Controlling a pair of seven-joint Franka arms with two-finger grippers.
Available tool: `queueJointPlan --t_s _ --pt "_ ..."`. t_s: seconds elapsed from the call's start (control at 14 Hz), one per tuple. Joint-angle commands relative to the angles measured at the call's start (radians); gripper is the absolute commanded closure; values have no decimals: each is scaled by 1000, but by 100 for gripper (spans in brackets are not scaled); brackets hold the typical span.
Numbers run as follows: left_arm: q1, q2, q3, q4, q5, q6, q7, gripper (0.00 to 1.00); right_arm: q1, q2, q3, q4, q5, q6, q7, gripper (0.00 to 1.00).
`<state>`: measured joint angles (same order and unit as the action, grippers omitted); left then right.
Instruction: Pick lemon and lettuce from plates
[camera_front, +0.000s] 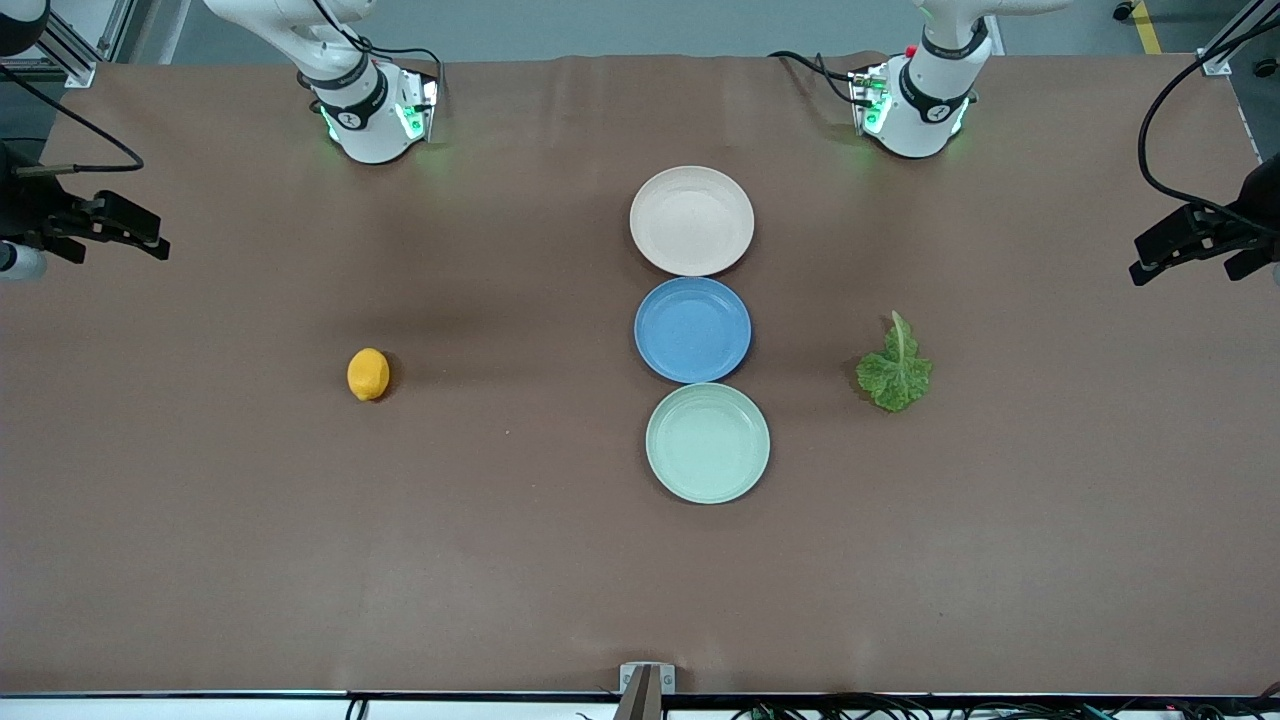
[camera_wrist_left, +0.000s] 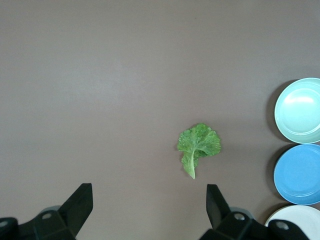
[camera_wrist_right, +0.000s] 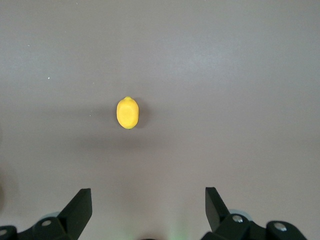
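The lemon (camera_front: 368, 374) lies on the bare brown table toward the right arm's end, apart from the plates. It also shows in the right wrist view (camera_wrist_right: 128, 112). The lettuce (camera_front: 895, 365) lies on the bare table toward the left arm's end and shows in the left wrist view (camera_wrist_left: 198, 142). The beige plate (camera_front: 692, 220) and the mint green plate (camera_front: 708, 442) are empty. My left gripper (camera_wrist_left: 148, 192) hangs open and empty, high over the table by the lettuce. My right gripper (camera_wrist_right: 148, 195) hangs open and empty, high over the table by the lemon. Both grippers show in the front view.
An empty blue plate (camera_front: 692, 330) sits between the beige and mint plates, the three in a row down the table's middle. My black grippers hang over the table's two ends (camera_front: 100, 225) (camera_front: 1195, 240). The arm bases (camera_front: 375, 115) (camera_front: 915, 105) stand along the table's top edge.
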<state>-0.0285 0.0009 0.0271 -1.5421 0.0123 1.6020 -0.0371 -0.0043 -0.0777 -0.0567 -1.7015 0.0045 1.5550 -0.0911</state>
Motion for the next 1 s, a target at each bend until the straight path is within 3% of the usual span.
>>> queueJointPlan --t_s 0.0,0.93 --pt "12 7 -9 25 -12 -13 20 0 4 -45 -2 -38 5 23 -10 0" --pt "5 7 -10 25 -12 -13 19 0 4 -57 -3 -40 12 50 -10 0"
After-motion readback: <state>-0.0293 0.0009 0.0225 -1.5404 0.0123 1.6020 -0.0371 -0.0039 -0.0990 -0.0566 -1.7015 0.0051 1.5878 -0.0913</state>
